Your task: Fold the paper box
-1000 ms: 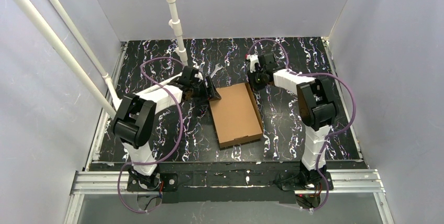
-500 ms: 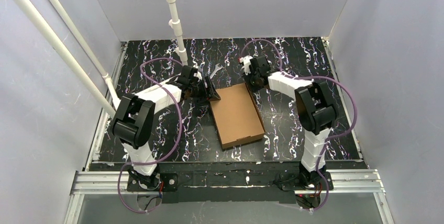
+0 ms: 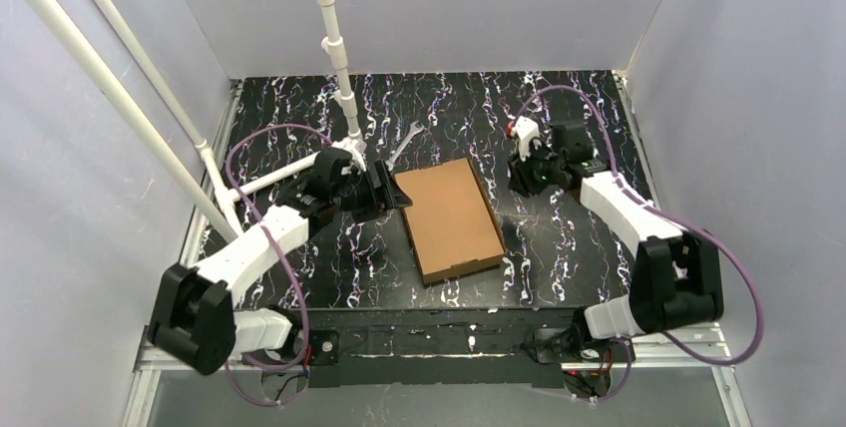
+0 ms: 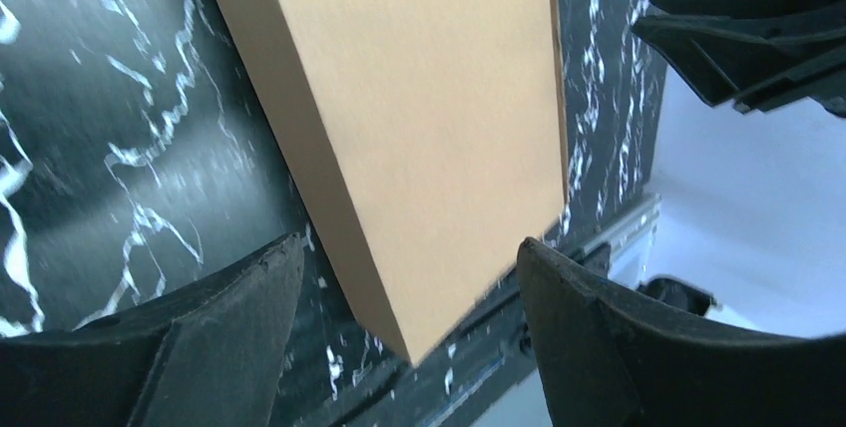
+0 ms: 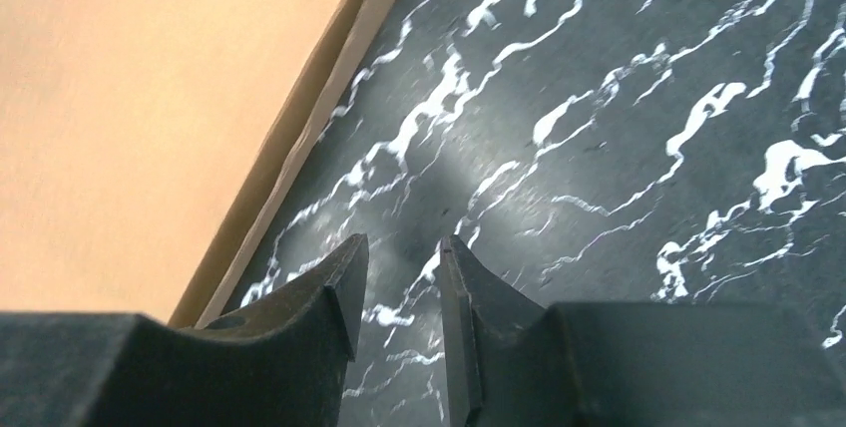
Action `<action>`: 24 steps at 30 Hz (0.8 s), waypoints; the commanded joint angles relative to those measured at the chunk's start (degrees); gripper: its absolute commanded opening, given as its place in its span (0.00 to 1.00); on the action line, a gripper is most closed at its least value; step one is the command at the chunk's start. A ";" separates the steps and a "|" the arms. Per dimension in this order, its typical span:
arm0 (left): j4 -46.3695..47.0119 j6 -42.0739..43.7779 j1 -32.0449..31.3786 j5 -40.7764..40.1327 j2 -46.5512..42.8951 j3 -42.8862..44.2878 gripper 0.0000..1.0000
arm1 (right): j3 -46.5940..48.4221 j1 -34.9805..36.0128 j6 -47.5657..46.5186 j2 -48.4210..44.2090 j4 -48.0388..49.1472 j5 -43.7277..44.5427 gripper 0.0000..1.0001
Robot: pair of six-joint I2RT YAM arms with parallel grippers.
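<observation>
1. While its lid lies shut and flat, the paper box rests near the middle of the black marbled table, its long sides running slantwise from far left to near right.
2. Left gripper: positioned just beside the far left corner of the box. Jaws are spread wide and nothing is grasped. In the left wrist view a box corner shows between the two fingers, touching neither.
3. Right gripper: positioned right of the box's far end, apart from it, low over the table. Its fingers stand slightly parted, with only bare table in the gap; nothing is grasped.
4. A wrench lies on the table just beyond the box's far left corner.
</observation>
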 commanded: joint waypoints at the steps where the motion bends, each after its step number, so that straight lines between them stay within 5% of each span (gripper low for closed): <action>1: -3.72 -1.77 -4.33 -1.22 -9.65 -5.43 0.75 | -6.79 -1.90 -11.20 -7.99 -4.63 -11.70 0.40; 6: -6.62 -7.99 -18.31 -14.92 -16.95 -10.62 0.70 | -18.47 -2.02 -20.78 -16.54 -1.42 -11.69 0.35; 10: -4.82 -13.15 -23.21 -23.22 -16.17 -13.21 0.70 | -19.61 -2.02 -21.14 -14.43 -3.41 -13.39 0.28; 14: 0.60 -14.04 -23.71 -22.37 -10.94 -12.76 0.70 | -17.56 -1.02 -16.49 -9.95 -1.95 -11.68 0.18; 24: 10.39 -14.05 -24.19 -15.35 4.59 -7.39 0.70 | -17.52 12.64 -13.31 -7.81 0.76 -9.53 0.13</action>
